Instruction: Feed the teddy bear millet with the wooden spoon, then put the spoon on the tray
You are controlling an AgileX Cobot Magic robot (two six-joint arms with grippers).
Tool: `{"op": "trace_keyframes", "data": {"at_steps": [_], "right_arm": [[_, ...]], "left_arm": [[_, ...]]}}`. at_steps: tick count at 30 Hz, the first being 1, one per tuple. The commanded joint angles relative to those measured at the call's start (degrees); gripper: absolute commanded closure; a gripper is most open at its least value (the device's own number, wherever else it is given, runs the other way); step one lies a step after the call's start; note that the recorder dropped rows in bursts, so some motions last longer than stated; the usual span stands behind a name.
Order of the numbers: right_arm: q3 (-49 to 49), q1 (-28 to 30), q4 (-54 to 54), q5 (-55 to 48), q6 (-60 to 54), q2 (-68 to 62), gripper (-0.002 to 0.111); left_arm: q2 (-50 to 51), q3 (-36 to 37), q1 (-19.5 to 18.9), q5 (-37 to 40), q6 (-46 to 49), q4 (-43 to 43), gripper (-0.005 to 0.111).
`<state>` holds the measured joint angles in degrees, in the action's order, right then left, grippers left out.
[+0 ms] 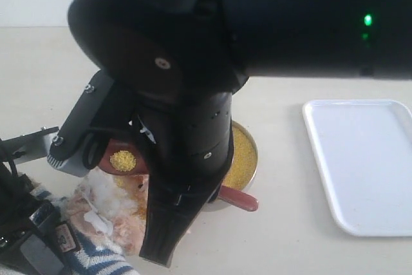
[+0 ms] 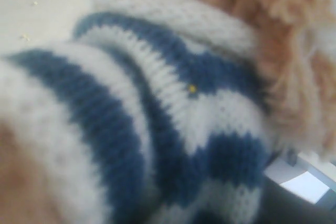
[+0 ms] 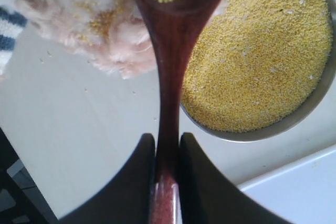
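Note:
The wooden spoon (image 3: 170, 77) is clamped by its handle in my right gripper (image 3: 167, 141), which is shut on it. Its bowl (image 1: 122, 159) carries a small heap of millet and hovers over the teddy bear's (image 1: 106, 207) white muzzle, where loose grains lie on the fur (image 3: 97, 22). The metal bowl of millet (image 3: 252, 61) sits right beside the bear's head. The white tray (image 1: 364, 165) lies to the right. My left gripper (image 1: 32, 233) sits on the bear's body; the bunched striped shirt (image 2: 173, 103) fills its view and hides the jaws.
A large black arm link (image 1: 193, 62) close to the exterior camera blocks the middle of that view and hides the right gripper's fingers. Bare table lies between the millet bowl (image 1: 244, 152) and the tray. A corner of the tray (image 3: 299, 187) shows near the right gripper.

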<state>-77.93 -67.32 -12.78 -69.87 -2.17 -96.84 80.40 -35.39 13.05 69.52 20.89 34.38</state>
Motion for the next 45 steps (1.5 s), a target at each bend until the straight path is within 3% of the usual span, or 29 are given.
{"op": "trace_keyframes", "data": {"at_steps": [1,45], "right_arm": [[0.1,0.0,-0.4,-0.1,-1.4,0.2,0.109],[3.8,-1.3,-8.3,-0.1,-6.4,0.2,0.109]], "left_arm": [[-0.1,0.1,0.3,0.4,0.5,0.6,0.103],[-0.1,-0.3,0.2,0.4,1.3,1.2,0.103]]}}
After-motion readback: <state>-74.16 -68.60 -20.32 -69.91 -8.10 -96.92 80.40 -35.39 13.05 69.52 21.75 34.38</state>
